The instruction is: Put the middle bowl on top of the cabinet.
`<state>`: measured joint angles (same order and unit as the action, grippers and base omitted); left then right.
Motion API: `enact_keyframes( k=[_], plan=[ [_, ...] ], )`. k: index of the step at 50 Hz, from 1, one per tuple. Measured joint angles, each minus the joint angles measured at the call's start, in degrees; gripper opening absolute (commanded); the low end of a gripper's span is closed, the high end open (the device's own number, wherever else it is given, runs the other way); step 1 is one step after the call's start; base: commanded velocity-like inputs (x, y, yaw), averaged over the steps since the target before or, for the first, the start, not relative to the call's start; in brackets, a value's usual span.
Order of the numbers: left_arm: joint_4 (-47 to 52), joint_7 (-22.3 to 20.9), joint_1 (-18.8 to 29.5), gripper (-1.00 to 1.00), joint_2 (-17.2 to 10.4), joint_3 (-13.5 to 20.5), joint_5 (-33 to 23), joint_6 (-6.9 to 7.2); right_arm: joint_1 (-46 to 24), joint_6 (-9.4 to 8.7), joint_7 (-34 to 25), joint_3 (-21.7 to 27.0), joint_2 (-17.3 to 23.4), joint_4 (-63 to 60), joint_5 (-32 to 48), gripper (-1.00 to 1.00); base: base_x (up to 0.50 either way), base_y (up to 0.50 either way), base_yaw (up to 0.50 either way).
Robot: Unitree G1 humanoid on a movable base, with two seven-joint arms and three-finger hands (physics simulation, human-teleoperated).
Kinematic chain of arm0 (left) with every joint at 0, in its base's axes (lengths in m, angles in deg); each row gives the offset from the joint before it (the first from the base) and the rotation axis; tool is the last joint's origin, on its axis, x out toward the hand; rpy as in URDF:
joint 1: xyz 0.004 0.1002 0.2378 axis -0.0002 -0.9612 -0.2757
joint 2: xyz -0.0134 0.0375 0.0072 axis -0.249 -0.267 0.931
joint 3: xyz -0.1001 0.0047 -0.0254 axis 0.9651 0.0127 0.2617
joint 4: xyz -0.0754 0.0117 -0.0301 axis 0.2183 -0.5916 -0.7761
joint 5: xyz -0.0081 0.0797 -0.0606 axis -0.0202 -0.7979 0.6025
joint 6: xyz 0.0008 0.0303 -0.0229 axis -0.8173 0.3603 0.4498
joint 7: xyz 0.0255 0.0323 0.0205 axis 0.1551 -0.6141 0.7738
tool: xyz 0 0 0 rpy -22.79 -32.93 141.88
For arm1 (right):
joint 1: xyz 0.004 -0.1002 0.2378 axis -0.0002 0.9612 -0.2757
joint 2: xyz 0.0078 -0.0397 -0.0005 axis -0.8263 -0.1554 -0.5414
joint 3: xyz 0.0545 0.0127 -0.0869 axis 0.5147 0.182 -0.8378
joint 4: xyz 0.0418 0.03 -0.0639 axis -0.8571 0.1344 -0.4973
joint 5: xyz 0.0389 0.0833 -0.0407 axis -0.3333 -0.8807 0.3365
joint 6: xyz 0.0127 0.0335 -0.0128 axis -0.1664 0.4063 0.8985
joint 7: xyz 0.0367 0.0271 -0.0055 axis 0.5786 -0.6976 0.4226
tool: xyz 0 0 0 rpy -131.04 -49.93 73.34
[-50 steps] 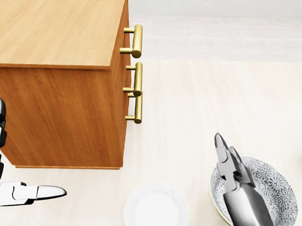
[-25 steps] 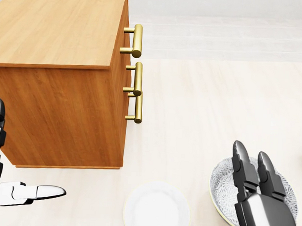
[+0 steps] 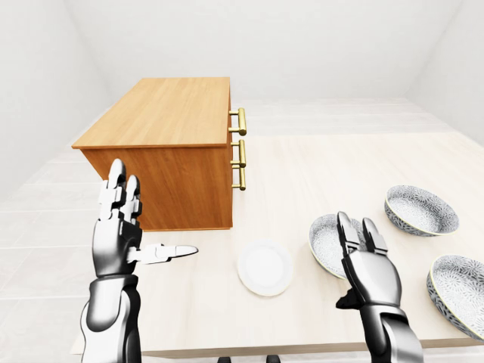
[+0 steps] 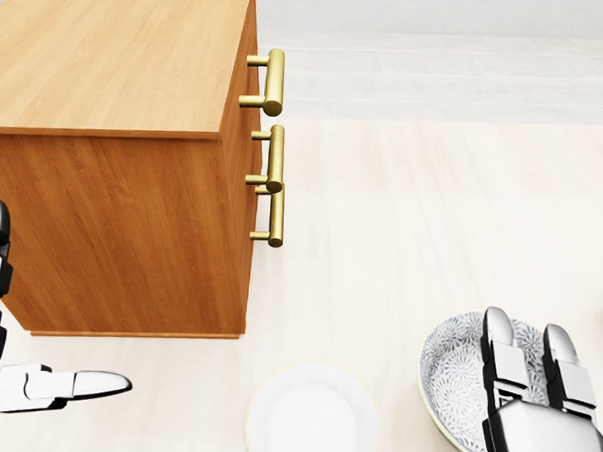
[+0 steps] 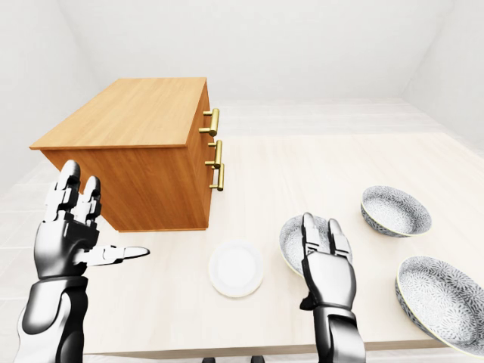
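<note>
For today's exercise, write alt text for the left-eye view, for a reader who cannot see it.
Two open robot hands, left hand and right hand, are raised over a pale table holding three patterned bowls, a white plate and a wooden cabinet. The right hand overlaps the leftmost bowl.

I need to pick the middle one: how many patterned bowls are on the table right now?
3. One bowl sits just beyond the right hand, right of the white plate; another bowl lies farther up-right; the third bowl is at the left-eye view's right edge, partly cropped.
</note>
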<state>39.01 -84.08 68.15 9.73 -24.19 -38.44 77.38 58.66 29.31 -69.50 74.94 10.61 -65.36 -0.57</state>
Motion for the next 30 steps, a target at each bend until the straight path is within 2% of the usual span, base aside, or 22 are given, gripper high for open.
enact_keyframes(
  k=[30],
  plan=[
    [1.42,-0.1,-0.2,1.0,0.06,0.39,0.61,0.0,-1.99,0.0,0.43,2.55,-0.08,4.62,4.82,1.0,0.0,0.0,0.0]
  ],
)
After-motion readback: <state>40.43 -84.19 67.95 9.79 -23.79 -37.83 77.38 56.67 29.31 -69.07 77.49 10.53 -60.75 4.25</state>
